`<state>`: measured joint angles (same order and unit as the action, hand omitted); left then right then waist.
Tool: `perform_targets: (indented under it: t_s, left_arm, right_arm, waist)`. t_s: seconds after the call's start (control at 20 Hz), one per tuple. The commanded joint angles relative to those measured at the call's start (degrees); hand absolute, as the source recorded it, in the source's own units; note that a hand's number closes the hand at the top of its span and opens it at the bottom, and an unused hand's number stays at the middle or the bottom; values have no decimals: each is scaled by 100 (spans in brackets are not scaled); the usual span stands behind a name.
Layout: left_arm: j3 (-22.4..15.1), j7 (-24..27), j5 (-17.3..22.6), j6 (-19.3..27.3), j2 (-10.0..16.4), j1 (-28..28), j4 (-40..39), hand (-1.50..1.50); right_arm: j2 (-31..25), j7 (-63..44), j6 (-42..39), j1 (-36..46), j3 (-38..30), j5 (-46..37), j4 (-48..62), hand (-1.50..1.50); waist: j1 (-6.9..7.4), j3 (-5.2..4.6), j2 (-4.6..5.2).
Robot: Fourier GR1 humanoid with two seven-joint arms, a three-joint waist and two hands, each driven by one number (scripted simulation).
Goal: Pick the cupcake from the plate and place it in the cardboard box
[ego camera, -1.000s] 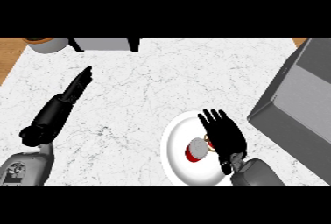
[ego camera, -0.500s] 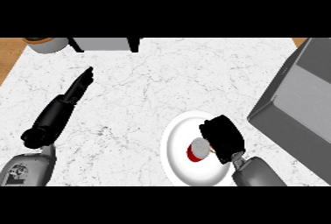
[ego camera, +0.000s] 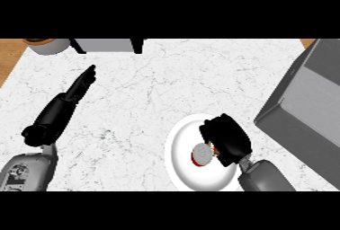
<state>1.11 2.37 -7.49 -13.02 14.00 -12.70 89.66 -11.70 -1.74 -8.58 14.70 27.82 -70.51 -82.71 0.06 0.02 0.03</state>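
Note:
A small can (ego camera: 201,153) with pale top and red base sits on the white plate (ego camera: 186,173) at the lower right of the counter. My right hand (ego camera: 226,138) lies over the plate with its fingers curled round the cupcake's right side, hiding part of it. At the right edge stands the grey box (ego camera: 305,108). My left hand (ego camera: 79,85) rests on the counter at the left, fingers straight, far from the plate.
At the back left a round pot (ego camera: 46,45) sits on the counter, and beside it a grey appliance (ego camera: 109,45). White marble counter (ego camera: 166,90) spreads between the two hands. Wooden floor shows at the far left edge.
My right hand's fingers, straight over the plate a second ago, have curled down round the cupcake. The left arm has not moved.

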Motion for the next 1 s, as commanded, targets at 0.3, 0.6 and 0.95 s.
perform_targets:
  t_s: [0.3,0.6,0.95]
  left_arm:
    - [165,-65,99,-168,101,206,232,0]
    - [191,29,-1,-90,59,148,131,0]
    - [172,162,59,-178,14,201,106,0]
  right_arm:
    - [-448,648,-102,-338,-507,603,-1951,150]
    - [-542,211,-547,-305,-1734,1360,-3026,150]
    - [-33,-968,-358,278,-3210,1876,-2838,150]
  waist:
    - [-45,-5,-35]
    - [-62,-5,-27]
    - [8,-3,-1]
